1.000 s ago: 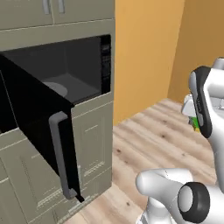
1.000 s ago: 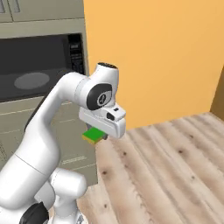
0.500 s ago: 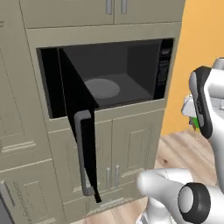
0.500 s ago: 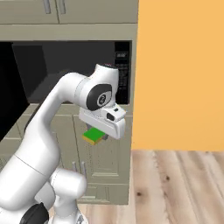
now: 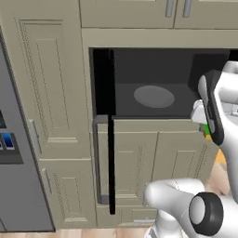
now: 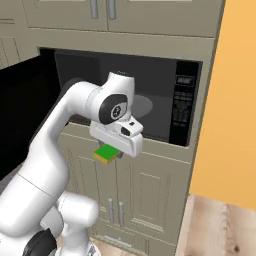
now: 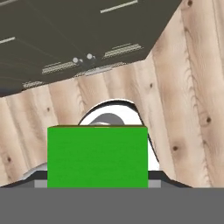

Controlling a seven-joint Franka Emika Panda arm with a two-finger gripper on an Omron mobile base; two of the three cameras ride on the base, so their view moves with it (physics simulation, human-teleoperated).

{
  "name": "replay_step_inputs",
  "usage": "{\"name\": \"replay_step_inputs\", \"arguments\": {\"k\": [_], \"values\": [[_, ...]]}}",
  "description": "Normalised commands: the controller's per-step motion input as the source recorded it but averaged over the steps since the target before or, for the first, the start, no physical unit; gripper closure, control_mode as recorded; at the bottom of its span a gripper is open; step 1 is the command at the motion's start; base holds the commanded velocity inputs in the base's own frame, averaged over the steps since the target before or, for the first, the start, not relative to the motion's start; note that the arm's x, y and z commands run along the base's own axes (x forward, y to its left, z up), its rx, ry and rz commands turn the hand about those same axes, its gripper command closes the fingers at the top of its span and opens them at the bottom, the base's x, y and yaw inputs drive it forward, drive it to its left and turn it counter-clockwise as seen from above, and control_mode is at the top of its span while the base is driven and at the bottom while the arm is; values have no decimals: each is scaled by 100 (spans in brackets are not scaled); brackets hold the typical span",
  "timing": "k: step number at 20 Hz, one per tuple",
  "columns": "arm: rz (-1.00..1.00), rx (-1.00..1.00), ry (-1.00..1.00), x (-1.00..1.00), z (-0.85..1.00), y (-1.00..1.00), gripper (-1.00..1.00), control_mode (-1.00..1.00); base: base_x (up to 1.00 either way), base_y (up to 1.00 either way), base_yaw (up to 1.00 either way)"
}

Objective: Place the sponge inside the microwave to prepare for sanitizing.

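Note:
The bright green sponge (image 6: 106, 152) hangs under my gripper (image 6: 107, 155), which points down and is shut on it, in front of the cabinet doors just below the microwave (image 6: 160, 80). In the hand view the sponge (image 7: 97, 156) covers the fingertips, with wooden floor beneath. A green sliver of the sponge (image 5: 207, 132) peeks from behind the wrist in the left base view. The microwave (image 5: 158, 69) stands open, showing a dark cavity and round turntable (image 5: 154, 96). Its black door (image 5: 110, 130) swings out to the left, seen edge-on. The button panel (image 6: 182, 102) is on the right.
Beige cabinet doors (image 6: 135, 200) sit under the microwave and upper cabinets (image 5: 176, 11) above it. A grey appliance (image 5: 14, 139) stands at the far left. An orange wall (image 6: 232, 100) and wooden floor (image 6: 225, 230) lie to the right.
The whole picture has shifted as the base turned; the microwave now faces the cameras head-on and closer. The arm keeps its pose with the sponge still held.

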Motion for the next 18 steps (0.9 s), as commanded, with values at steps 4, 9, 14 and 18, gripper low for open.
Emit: {"name": "replay_step_inputs", "arguments": {"k": [4,9,14,18], "values": [[0,0,0,0,0,0,100,100,31,-44,25],[0,0,0,0,0,0,100,100,19,-51,20],[0,0,0,0,0,0,100,100,17,-26,8],[0,0,0,0,0,0,100,100,17,31,-8]]}}
